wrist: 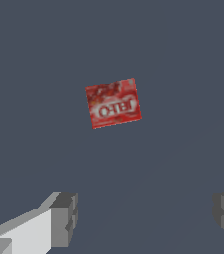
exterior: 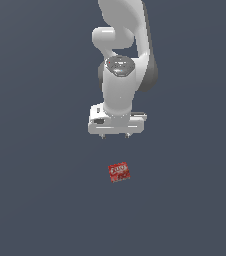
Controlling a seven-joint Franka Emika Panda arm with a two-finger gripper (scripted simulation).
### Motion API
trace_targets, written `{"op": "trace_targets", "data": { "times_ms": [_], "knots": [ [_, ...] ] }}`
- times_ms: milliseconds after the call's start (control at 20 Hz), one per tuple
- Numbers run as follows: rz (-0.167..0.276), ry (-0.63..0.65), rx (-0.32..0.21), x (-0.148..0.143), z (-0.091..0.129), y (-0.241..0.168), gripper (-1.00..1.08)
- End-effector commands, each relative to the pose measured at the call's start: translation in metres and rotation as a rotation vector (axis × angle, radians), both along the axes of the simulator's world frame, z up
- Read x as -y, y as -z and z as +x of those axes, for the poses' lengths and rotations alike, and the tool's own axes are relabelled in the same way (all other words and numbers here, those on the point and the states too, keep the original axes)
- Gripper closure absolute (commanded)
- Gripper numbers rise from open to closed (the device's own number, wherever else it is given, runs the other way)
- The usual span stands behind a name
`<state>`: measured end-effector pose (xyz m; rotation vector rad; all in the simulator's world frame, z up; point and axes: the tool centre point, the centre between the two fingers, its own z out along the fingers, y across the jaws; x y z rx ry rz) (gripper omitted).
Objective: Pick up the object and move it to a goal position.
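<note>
Red with whitish lettering on its face, the block is lying slightly askew on the dark grey floor, and we are seeing it just below our gripper in the exterior view, apart from it. We are holding the fingers spread wide with nothing between them. Our white arm is reaching down from above.

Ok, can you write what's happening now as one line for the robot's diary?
stage: reaching | gripper: open, empty | red block: on the floor, untouched, not between the jaws
</note>
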<state>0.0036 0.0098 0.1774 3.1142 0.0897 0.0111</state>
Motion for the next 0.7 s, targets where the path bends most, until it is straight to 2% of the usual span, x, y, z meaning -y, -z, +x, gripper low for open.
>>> {"op": "trace_targets", "data": {
  "times_ms": [0, 650],
  "knots": [
    [-0.005, -0.001, -0.002, 0.0006, -0.0008, 0.0011, -0.92],
    [-0.001, 0.046, -0.001, 0.0001, 0.0029, 0.0041, -0.92]
  ]
}}
